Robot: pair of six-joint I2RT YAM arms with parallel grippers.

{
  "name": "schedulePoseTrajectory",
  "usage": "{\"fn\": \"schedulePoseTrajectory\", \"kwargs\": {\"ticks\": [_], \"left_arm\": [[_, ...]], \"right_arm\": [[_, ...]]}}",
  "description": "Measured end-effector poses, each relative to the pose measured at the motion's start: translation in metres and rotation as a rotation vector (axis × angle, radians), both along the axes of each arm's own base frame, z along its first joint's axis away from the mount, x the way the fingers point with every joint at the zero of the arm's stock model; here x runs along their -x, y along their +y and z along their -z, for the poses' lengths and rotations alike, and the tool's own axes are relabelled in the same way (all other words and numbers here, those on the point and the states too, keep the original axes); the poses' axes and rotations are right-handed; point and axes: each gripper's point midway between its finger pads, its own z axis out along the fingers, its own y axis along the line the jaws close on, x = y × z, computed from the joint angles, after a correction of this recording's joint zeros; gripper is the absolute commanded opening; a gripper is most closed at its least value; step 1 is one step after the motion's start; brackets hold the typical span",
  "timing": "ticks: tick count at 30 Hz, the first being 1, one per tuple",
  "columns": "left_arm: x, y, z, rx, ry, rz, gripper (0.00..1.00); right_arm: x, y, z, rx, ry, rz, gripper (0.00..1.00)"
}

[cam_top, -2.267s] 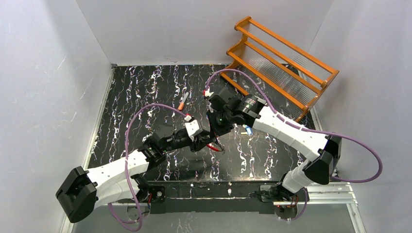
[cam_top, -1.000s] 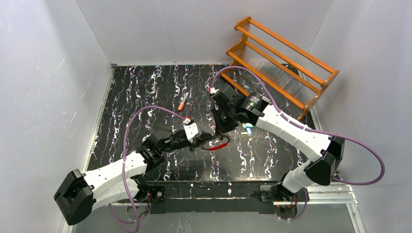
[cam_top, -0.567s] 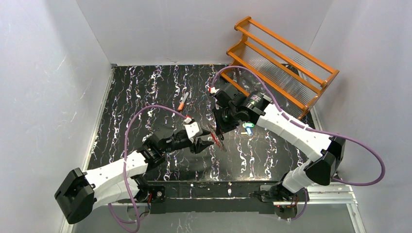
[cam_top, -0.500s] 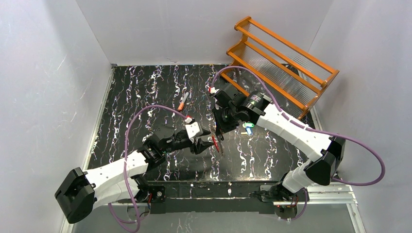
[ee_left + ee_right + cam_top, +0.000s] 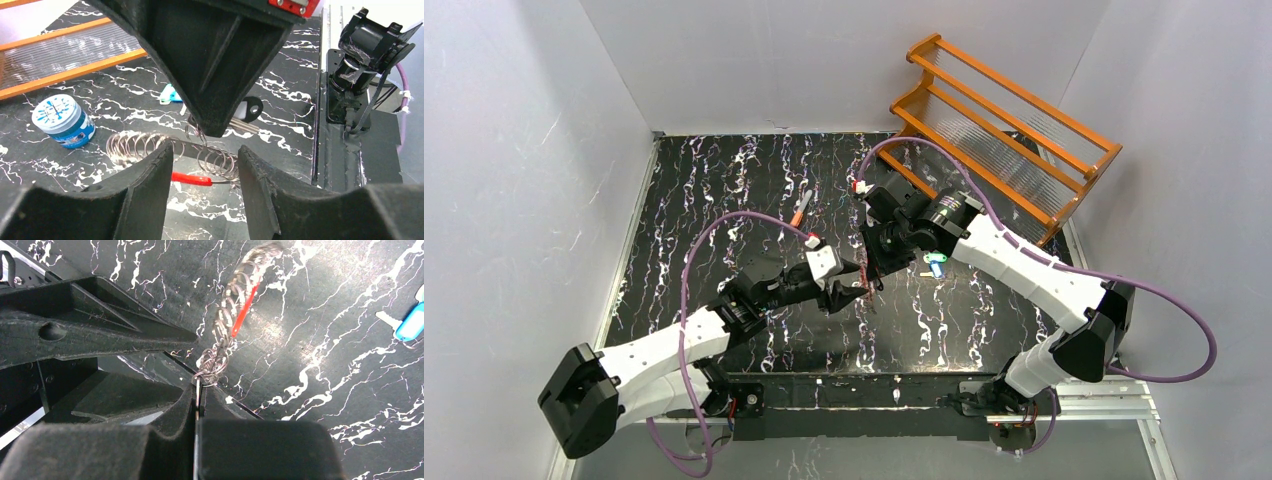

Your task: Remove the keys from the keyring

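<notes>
From above, the two arms meet over the middle of the table (image 5: pixel 724 200), slightly toward its near edge, with the left gripper (image 5: pixel 849 290) and right gripper (image 5: pixel 869 277) almost touching and the keyring (image 5: pixel 862 289) a small red-flecked glint between them. A blue-headed key (image 5: pixel 936 265) lies on the table just right of them, an orange pen (image 5: pixel 800 208) lies farther back, and a wooden rack (image 5: pixel 1004 130) fills the far right corner. In the left wrist view the left fingers (image 5: pixel 150 190) stand about half open and grip nothing. The coiled keyring (image 5: pixel 135 147), with its red section (image 5: pixel 192 178), runs across the gap just beyond them. The right gripper (image 5: pixel 210 131) comes down onto the coil from above. A dark-headed key (image 5: pixel 250 107) shows behind its tip; whether it hangs on the ring cannot be told. A blue tin (image 5: pixel 64 120) stands on the table to the left. In the right wrist view the right gripper (image 5: pixel 198 400) is pinched shut on a wire loop of the keyring (image 5: pixel 227 315), which stretches away toward the table.
</notes>
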Motion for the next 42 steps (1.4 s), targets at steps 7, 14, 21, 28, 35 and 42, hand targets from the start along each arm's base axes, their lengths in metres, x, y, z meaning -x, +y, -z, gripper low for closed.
{"fn": "schedulePoseTrajectory", "kwargs": {"ticks": [7, 14, 21, 28, 35, 42], "left_arm": [[-0.003, -0.003, -0.003, 0.003, -0.003, -0.001, 0.45], [-0.008, -0.007, 0.007, -0.009, 0.029, -0.015, 0.39], [-0.010, -0.012, 0.005, 0.017, 0.045, -0.021, 0.32], [-0.008, -0.014, 0.003, 0.027, 0.045, -0.012, 0.09], [-0.007, -0.011, -0.003, 0.036, 0.007, -0.010, 0.00], [-0.005, -0.008, -0.007, 0.027, -0.035, -0.002, 0.00]], "right_arm": [[0.001, 0.001, 0.000, -0.005, 0.008, 0.006, 0.01], [0.003, 0.004, -0.001, -0.018, 0.018, 0.007, 0.01], [0.003, 0.009, -0.004, -0.038, 0.013, 0.003, 0.01], [0.001, 0.008, -0.007, -0.046, -0.004, 0.008, 0.01], [0.001, 0.002, -0.012, -0.047, -0.023, 0.014, 0.01], [-0.007, -0.007, -0.012, -0.039, -0.025, 0.044, 0.01]]}}
